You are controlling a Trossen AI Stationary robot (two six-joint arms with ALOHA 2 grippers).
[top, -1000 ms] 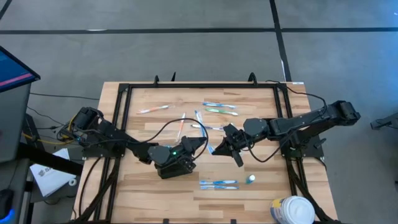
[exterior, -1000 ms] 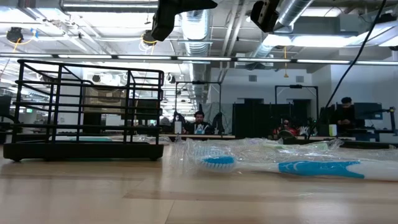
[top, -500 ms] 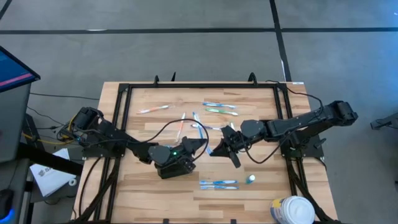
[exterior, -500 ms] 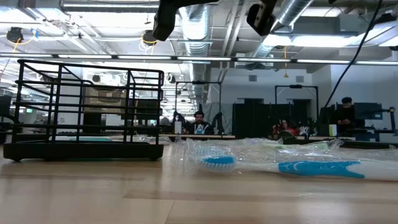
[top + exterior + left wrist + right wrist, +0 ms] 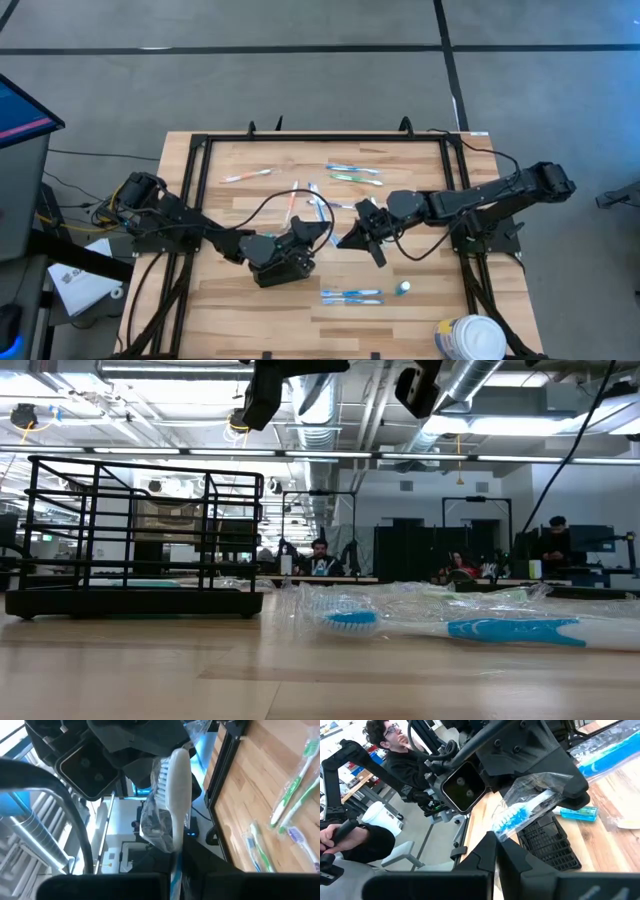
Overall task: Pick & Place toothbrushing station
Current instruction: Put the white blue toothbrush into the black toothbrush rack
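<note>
Toothbrushing station (image 5: 135, 603): black wire rack, standing upright on the counter (image 5: 230, 310). It is placed left of centre, below the left arm's wrist, which hides most of it from above. In the right wrist view its mesh (image 5: 547, 845) is seen below the left claw. No claw is touching it.

Left claw (image 5: 320, 228): raised above the counter, just right of the station. It is closed on a white-headed toothbrush (image 5: 172, 775) in clear wrapping, whose head points away from the wrist.

Right claw (image 5: 348, 240): raised at mid-counter, close beside the left claw and facing it. It is shut and empty.

Loose toothbrushes (image 5: 352, 172) are scattered over the far half of the counter. A wrapped pair (image 5: 350, 295) lies nearer, right of the station. A small tube (image 5: 403, 288) lies just right of that pair. A white tub (image 5: 470, 338) stands at the near right corner.

A seated person (image 5: 405, 765) is seen beyond the counter in the right wrist view.
</note>
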